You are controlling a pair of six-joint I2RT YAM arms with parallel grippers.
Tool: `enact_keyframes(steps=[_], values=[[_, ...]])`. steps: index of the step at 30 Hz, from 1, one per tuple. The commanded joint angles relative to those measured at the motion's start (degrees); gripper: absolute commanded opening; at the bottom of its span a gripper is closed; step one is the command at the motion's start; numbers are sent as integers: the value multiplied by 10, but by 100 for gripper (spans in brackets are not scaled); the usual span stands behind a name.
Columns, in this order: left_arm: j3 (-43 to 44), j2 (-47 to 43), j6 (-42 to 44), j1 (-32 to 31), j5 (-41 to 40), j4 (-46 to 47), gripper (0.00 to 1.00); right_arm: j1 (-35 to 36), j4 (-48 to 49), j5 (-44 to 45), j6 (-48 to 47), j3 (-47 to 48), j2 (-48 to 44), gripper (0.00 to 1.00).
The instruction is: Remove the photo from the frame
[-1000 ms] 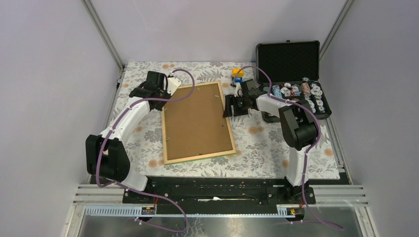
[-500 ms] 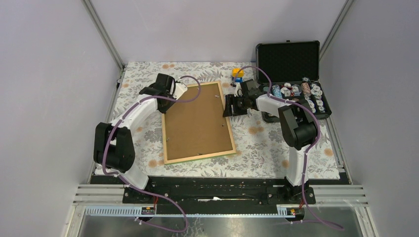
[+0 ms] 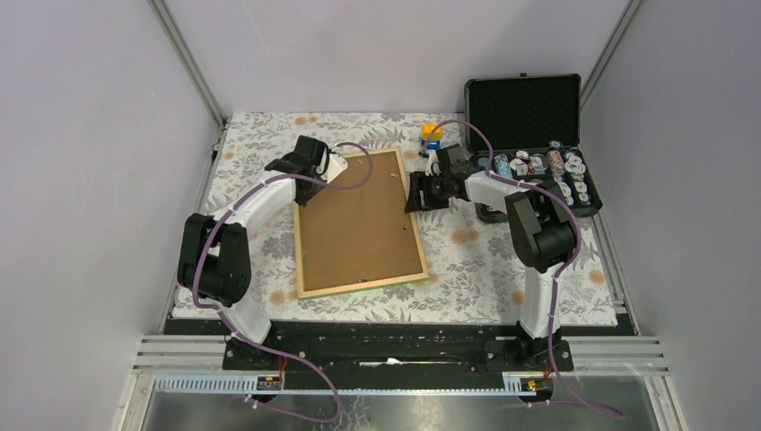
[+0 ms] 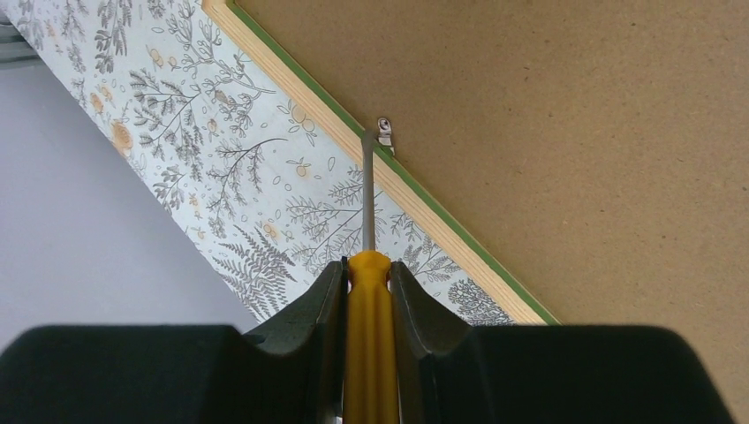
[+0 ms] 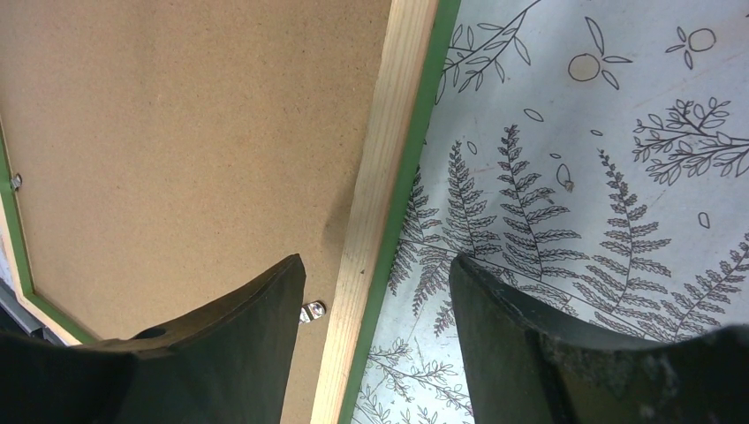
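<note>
The frame lies face down on the patterned cloth, brown board back up, light wood rim around it. The photo is hidden under the board. My left gripper is shut on a yellow-handled screwdriver; its metal tip sits at a small metal clip by the frame's green-edged rim. In the top view the left gripper is at the frame's far left corner. My right gripper is open, its jaws straddling the frame's right rim, with a metal clip beside the left finger. In the top view it is at the frame's right edge.
An open black case with several small round pieces stands at the far right. A small yellow and blue object lies behind the frame. Grey walls close in on the left, right and back.
My left arm has lowered the screwdriver a little at the frame's far left corner. The right arm and the frame have not moved.
</note>
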Motion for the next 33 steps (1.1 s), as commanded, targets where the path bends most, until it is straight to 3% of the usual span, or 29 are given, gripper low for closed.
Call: enact_keyframes(steps=[1,33], values=[[27,3,12,-5,-33,31,0,-1,-5,-3,1,-7,18,68],[36,26,32,-52,-90,6,0,-2,-6,2,-5,-4,23,68]])
